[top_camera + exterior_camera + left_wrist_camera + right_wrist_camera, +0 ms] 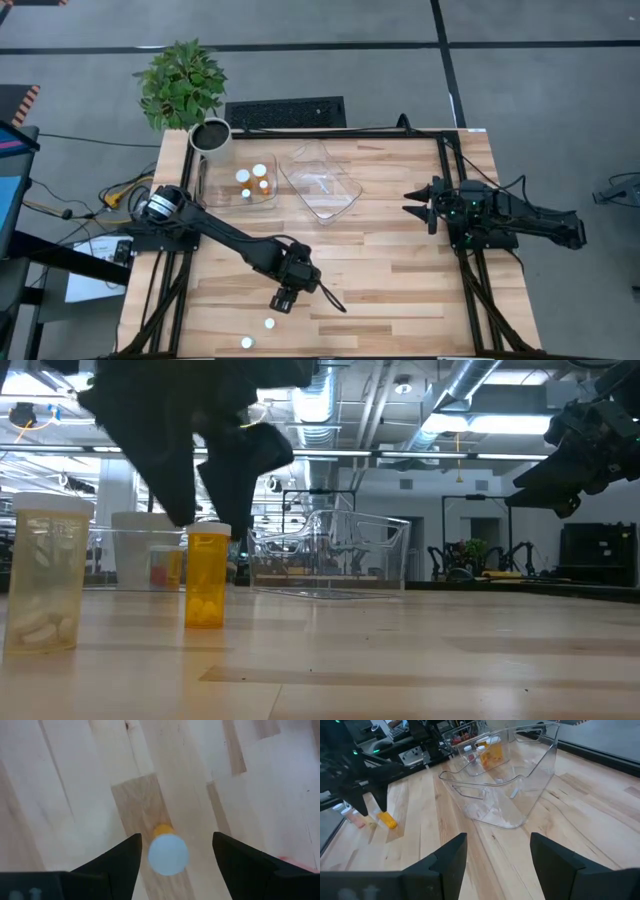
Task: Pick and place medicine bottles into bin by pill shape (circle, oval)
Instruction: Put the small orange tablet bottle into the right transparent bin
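No label, brand or writing can be read on any bottle or tub.

At the worktop's (400,290) 10 o'clock corner stands a white plant pot (211,141); just right of it a clear tub (240,182) holds several medicine bottles (252,181) with white caps. Beside that, toward 12 o'clock, a second clear tub (321,181) lies tilted, with nothing visible inside.

The left gripper (283,297) hangs at about 7 o'clock on the worktop, fingers spread, directly over one upright medicine bottle (168,851) — the white cap sits between the two fingers, apart from both. Another bottle stands almost at the near edge itself.

From 6 o'clock round to 3 o'clock the wood lies bare — wide room for moving.

The right gripper (415,203) waits at 3 o'clock, near the right edge, fingers spread, pointing toward the tilted tub.
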`<act>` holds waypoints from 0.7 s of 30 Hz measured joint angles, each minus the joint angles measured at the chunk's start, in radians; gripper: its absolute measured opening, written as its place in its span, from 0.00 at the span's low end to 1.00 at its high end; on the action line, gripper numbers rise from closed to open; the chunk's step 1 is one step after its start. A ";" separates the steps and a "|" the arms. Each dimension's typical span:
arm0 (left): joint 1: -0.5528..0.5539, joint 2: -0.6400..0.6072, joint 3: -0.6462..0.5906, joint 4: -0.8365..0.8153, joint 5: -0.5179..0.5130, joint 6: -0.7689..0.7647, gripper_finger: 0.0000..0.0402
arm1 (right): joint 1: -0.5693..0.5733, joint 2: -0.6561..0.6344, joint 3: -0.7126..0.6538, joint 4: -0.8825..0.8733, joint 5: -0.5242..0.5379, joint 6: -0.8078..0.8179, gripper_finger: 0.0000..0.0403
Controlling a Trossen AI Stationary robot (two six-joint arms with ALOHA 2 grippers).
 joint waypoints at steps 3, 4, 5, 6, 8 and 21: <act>0.005 0.001 -0.005 0.006 0.010 -0.010 0.59 | 0.000 0.000 0.000 0.000 0.000 0.000 0.56; 0.006 0.001 -0.004 0.009 0.009 -0.010 0.59 | 0.000 0.000 0.000 0.000 0.000 0.000 0.56; 0.007 0.001 -0.005 0.008 0.009 -0.007 0.59 | 0.000 0.000 0.000 0.000 0.000 0.000 0.56; 0.008 0.001 -0.005 0.005 0.010 -0.001 0.59 | 0.000 0.000 0.000 0.000 0.000 0.000 0.56; 0.012 0.001 -0.005 0.002 0.023 0.008 0.59 | 0.000 0.000 0.000 0.000 0.000 0.000 0.56; 0.032 0.001 -0.005 -0.006 0.026 0.038 0.44 | 0.000 0.000 0.000 0.000 0.000 0.000 0.56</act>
